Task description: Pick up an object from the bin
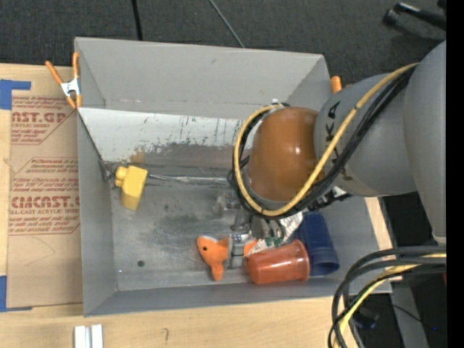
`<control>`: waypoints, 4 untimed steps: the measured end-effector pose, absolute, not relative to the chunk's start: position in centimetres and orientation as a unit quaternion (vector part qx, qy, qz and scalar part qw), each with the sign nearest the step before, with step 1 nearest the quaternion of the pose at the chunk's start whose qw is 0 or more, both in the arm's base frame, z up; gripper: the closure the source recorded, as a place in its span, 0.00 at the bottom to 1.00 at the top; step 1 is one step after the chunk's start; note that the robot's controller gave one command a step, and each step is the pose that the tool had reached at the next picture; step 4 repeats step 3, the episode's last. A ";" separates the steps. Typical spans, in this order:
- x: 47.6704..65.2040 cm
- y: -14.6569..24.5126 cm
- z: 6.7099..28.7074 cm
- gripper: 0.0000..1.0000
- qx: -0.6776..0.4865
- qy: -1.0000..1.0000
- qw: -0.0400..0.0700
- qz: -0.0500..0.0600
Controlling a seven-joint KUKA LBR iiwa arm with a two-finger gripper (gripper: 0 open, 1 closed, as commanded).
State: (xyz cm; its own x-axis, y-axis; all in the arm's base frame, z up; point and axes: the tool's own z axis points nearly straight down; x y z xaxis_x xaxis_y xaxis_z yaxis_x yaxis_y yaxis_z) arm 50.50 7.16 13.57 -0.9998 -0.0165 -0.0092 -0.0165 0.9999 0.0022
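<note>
Far left, against the wall of the bin (167, 227), a yellow plastic piece (131, 184), well apart from everything else and so out of play. Further right, near the front wall, a small orange fish-like toy (211, 255), probably the pick, given the gripper (238, 245) set low just beside it. Open or closed: cannot tell, hidden under the wrist. Right again, a red cup (278, 264) on its side, touching a blue cup (320, 242), both crowded into the corner.
</note>
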 end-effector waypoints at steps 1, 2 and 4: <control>51.9 5.8 7.0 1.00 -0.008 1.000 0.000 0.001; 51.9 5.8 7.0 1.00 -0.008 1.000 0.000 0.001; 52.0 8.0 20.4 1.00 -0.015 1.000 0.000 0.000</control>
